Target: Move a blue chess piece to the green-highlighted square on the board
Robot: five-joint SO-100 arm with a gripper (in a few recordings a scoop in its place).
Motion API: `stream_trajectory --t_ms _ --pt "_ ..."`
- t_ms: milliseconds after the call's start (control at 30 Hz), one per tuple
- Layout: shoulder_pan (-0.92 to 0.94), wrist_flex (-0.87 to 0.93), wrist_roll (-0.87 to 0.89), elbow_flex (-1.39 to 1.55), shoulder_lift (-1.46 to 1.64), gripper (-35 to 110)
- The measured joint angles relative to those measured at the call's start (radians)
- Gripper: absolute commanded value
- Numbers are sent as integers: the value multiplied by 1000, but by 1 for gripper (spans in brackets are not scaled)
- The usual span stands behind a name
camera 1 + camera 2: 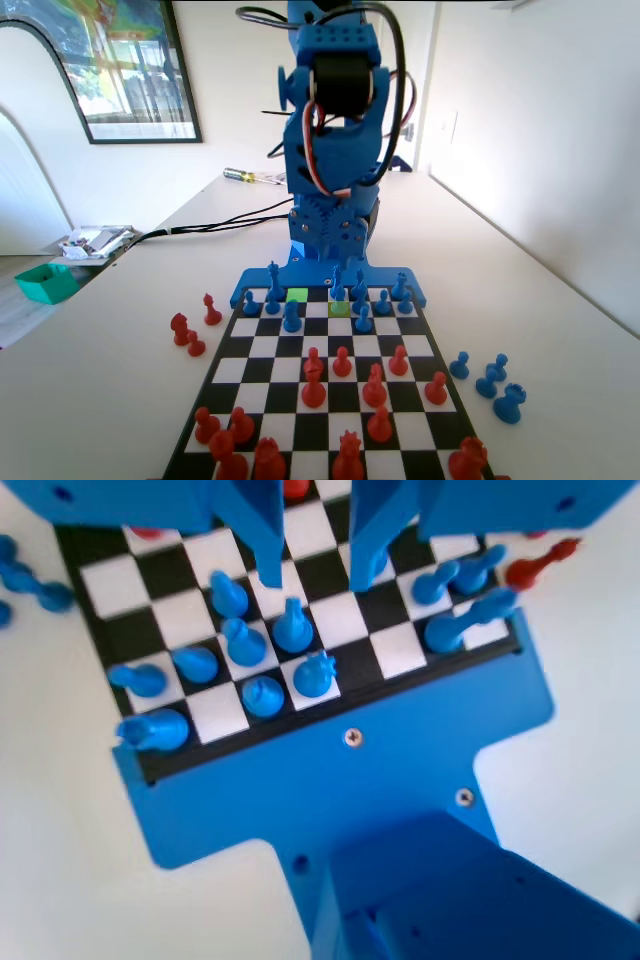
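Note:
The board point(325, 375) lies in front of the blue arm point(335, 150), which is folded up over its base. The green-highlighted square point(297, 295) lies in the back row, left of centre, with no piece on it. A duller olive square point(340, 308) lies one row nearer, to its right. Blue pieces point(291, 316) crowd the rows by the arm. In the wrist view my gripper point(318, 578) hangs open above those rows of blue pieces point(293, 630), with nothing between its fingers point(268, 550). Red pieces point(343, 362) fill the near half.
Three red pieces point(185, 330) stand off the board on the left and four blue ones point(495, 378) on the right. A green bin point(45, 282), papers point(95, 240), cables point(215, 222) and a screwdriver point(250, 177) lie at the table's left and back.

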Motion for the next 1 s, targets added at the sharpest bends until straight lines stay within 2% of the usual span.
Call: stream_trajectory --t_ms 433,1000 --pt "-23 -115 -17 -2 -126 13" --pt "-20 -172 -54 -2 -198 13"
